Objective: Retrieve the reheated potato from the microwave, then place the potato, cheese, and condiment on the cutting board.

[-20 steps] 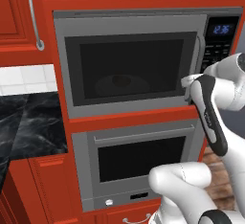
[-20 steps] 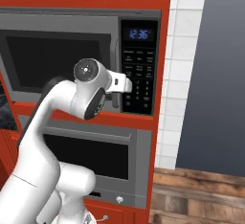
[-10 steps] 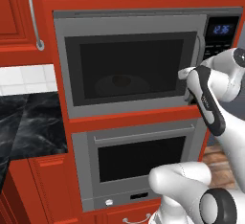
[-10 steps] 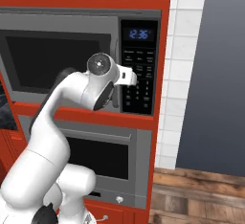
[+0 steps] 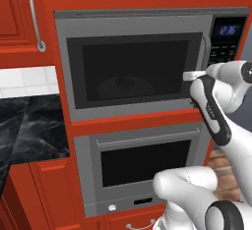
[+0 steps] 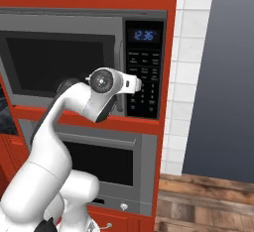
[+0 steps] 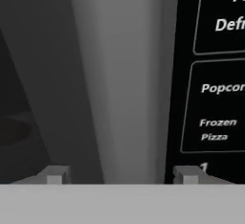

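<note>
Hand (image 7: 119,175) up close at microwave (image 5: 133,62), fingertips (image 7: 55,175) spread either side of vertical door handle (image 7: 129,74), nothing pinched. Keypad (image 7: 215,74) w/ "Popcorn", "Frozen Pizza" labels just right of handle. Microwave door shut; faint round shape behind dark window (image 5: 135,71), prob. a plate, too dim to tell more. Blue display (image 6: 144,35) reads 12:36. Lower oven (image 5: 142,170) directly beneath, also shut.

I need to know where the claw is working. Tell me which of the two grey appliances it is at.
The upper one, the microwave, with the blue display and keypad. The claw straddles its vertical door handle; the oven below has a horizontal bar.
</note>
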Controlling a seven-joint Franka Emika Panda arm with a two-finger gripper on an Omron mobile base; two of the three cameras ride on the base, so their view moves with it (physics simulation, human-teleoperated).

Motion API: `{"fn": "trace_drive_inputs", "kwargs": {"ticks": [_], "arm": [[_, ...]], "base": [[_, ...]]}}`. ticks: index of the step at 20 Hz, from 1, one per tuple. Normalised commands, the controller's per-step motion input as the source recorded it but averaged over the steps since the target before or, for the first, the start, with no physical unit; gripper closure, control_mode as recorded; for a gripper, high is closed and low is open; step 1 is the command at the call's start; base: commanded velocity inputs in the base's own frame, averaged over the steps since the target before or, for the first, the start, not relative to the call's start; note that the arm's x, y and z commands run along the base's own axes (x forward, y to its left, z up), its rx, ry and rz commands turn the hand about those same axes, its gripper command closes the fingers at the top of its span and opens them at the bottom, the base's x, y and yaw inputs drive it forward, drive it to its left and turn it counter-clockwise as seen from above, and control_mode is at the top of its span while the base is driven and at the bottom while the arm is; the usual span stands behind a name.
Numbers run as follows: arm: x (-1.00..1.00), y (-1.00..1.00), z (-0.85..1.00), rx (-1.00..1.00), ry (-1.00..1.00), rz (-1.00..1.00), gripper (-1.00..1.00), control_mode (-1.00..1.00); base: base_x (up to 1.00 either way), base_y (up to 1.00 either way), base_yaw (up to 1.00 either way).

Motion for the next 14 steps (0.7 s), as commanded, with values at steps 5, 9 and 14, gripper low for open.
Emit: {"fn": "trace_drive_inputs", "kwargs": {"ticks": [5, 9, 14], "arm": [[-0.17, 0.15, -0.01, 0.06, 0.06, 0.08, 1.00, -1.00], [-0.56, 0.21, 0.04, 0.03, 0.11, 0.12, 1.00, -1.00], [-0.76, 0.25, 0.03, 0.01, 0.04, 0.07, 1.00, -1.00]], "base": [[0.00, 0.00, 0.00], [0.00, 0.00, 0.00], [0.00, 0.00, 0.00]]}}
